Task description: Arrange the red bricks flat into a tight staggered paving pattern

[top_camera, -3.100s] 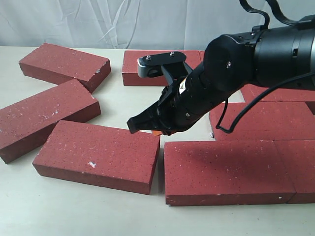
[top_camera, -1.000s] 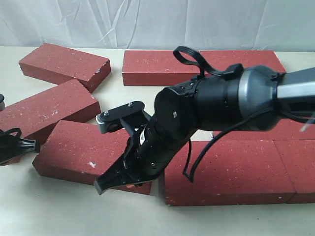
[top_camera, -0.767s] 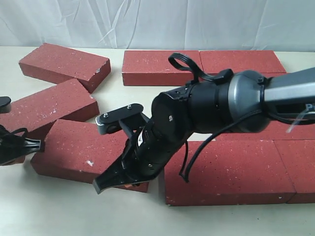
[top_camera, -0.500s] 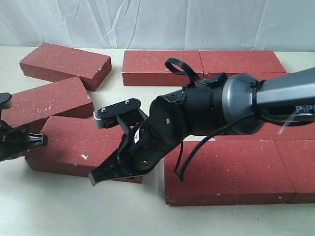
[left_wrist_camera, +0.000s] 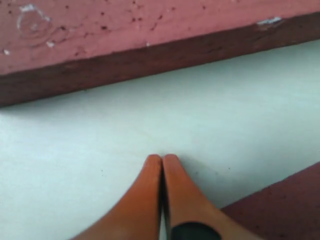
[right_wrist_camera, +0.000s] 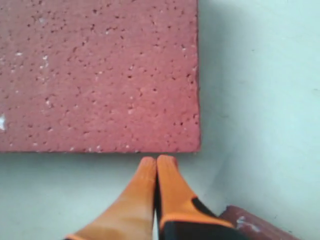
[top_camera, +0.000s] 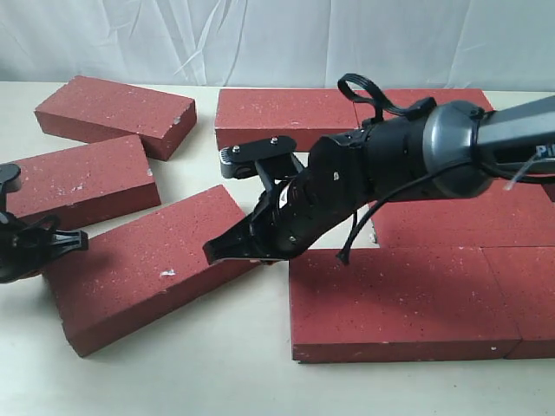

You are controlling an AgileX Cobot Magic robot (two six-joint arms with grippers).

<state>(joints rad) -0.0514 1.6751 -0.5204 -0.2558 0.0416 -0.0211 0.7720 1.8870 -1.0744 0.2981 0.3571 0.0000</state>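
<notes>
My right pincer (top_camera: 212, 252) is shut tight, its orange fingertips (right_wrist_camera: 149, 174) pressed together with nothing between them. It hangs low over the desk (top_camera: 199, 373), right at one end of the skewed brick (top_camera: 143, 273) and close by a corner of it; whether it touches I cannot tell. That brick lies flat but askew near the desk's front left, and a wedge of bare desk parts it from the front brick (top_camera: 399, 303).

My left pincer (top_camera: 76, 239) is also closed and empty, its pads (left_wrist_camera: 179, 182) meeting over bare desk just beside the skewed brick's other end.

The other red bricks all lie flat. The front brick sits near the front edge, butted end to end against another (top_camera: 536, 299) at the desk's right edge, with more packed tight behind them, partly hidden under my right arm. The back brick (top_camera: 277, 117) and its neighbour (top_camera: 451, 97) run end to end along the back edge, by the white curtain (top_camera: 260, 39). One loose brick (top_camera: 113, 113) lies angled near the back left corner, and another (top_camera: 74, 184) lies at the left edge, close behind the skewed one.
</notes>
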